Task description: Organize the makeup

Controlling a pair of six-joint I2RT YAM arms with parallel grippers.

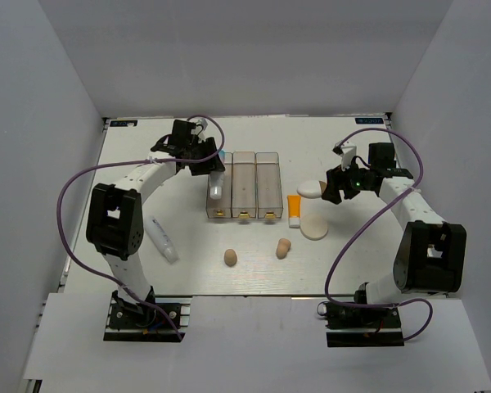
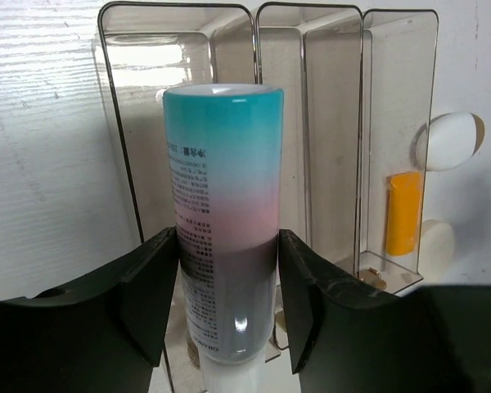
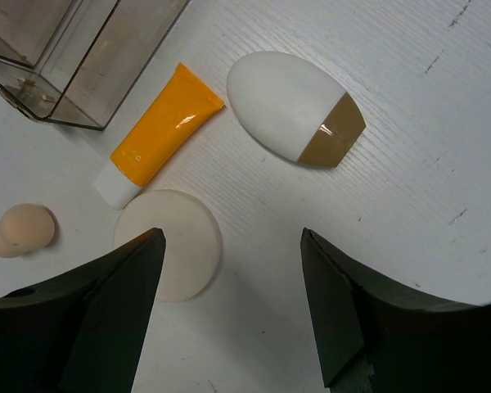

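Observation:
My left gripper point(image 2: 227, 246) is shut on a white tube with teal and pink bands point(image 2: 222, 205), held at the left clear bin point(image 2: 119, 123); from above the tube point(image 1: 217, 190) reaches into that bin below the gripper point(image 1: 206, 158). My right gripper point(image 3: 231, 246) stands open and empty above bare table beside the round cream puff point(image 3: 170, 241). The orange white-capped tube point(image 3: 158, 135) and the white-tan oval point(image 3: 295, 108) lie just beyond it. Two beige sponges point(image 1: 231, 257) point(image 1: 284, 246) rest near the front.
Three clear bins stand side by side at the table's middle; the middle bin point(image 1: 244, 184) and right bin point(image 1: 268, 184) hold nothing that I can see. Another white tube point(image 1: 161, 238) lies at the left by the left arm.

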